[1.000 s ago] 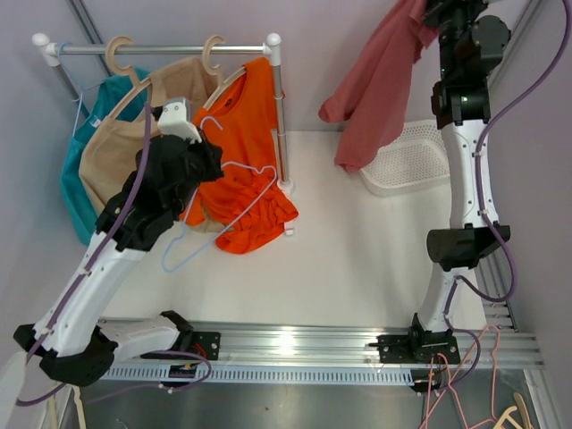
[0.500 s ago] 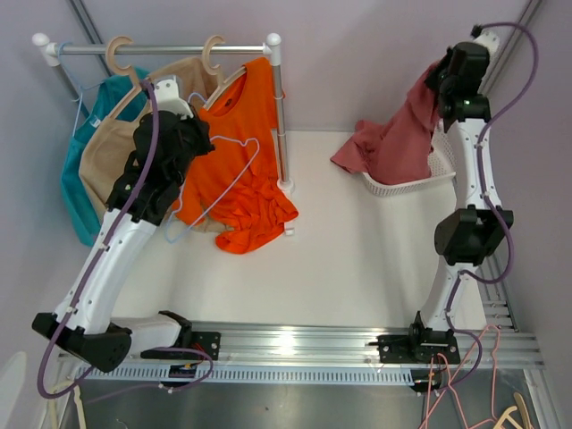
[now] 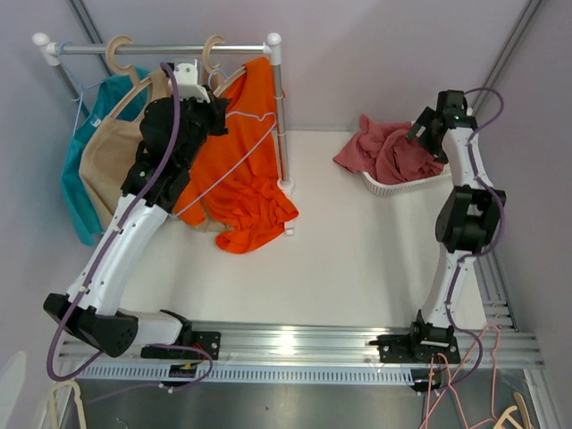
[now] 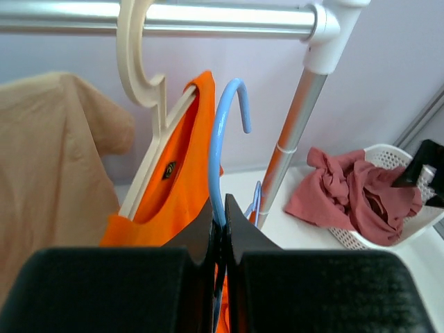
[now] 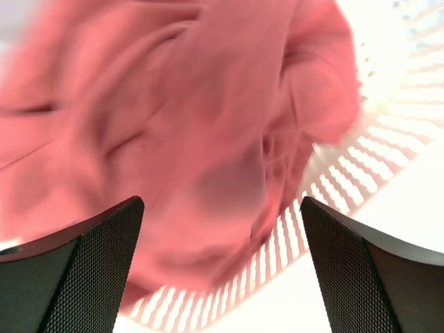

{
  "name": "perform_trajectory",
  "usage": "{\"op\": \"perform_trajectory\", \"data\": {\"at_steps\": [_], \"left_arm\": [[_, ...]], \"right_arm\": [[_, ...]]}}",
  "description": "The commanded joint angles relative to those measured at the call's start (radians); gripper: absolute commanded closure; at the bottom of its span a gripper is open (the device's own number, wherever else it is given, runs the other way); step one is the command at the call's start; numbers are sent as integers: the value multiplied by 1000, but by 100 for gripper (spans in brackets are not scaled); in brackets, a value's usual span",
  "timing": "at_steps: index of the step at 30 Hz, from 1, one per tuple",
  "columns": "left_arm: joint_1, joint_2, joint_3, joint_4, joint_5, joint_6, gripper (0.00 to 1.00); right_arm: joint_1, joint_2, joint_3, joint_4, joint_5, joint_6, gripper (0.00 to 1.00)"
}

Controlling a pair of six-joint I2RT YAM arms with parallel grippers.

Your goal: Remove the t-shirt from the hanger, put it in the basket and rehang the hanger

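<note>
The red t-shirt [image 3: 386, 150] lies crumpled in the white basket [image 3: 404, 184], off the hanger. My right gripper [image 3: 427, 127] hovers just above it, open and holding nothing; in the right wrist view its fingers [image 5: 76, 270] stand wide apart over the t-shirt [image 5: 173, 125]. My left gripper [image 3: 214, 103] is shut on the neck of the bare blue wire hanger [image 4: 223, 125]. It holds the hook just under the rack's bar [image 4: 208, 17], beside the orange shirt [image 4: 170, 201]. The hanger's wire frame [image 3: 234, 165] hangs in front of the orange shirt.
An orange shirt [image 3: 243, 170], a tan shirt [image 3: 112, 152] and a teal one [image 3: 76, 183] hang on the rack [image 3: 170, 49] at the back left. The rack's upright post [image 3: 281, 116] stands between the shirts and the basket. White tabletop [image 3: 357, 250] lies in front.
My right gripper came down with the red t-shirt to the basket and opened, letting it drop in. My left arm lifted the blue hanger up to the rack's bar.
</note>
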Motion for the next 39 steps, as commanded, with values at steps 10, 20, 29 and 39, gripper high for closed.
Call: {"op": "perform_trajectory", "data": {"at_steps": [10,20,29,39], "left_arm": [[6,230,333,47,-4,79,99],[3,531,740,-147,-40,57,100],[-3,508,668,-208,78,18,99],[-3,446,680,-259,319,10,50]], "right_arm": [[-1,-622,-315,246,-31,-33,1],[-15,-805,-397,301,-84,-39,1],[-15,-827,-420,304,-150,-16,0],[-15,-859,-447,298,-170,-12,1]]}}
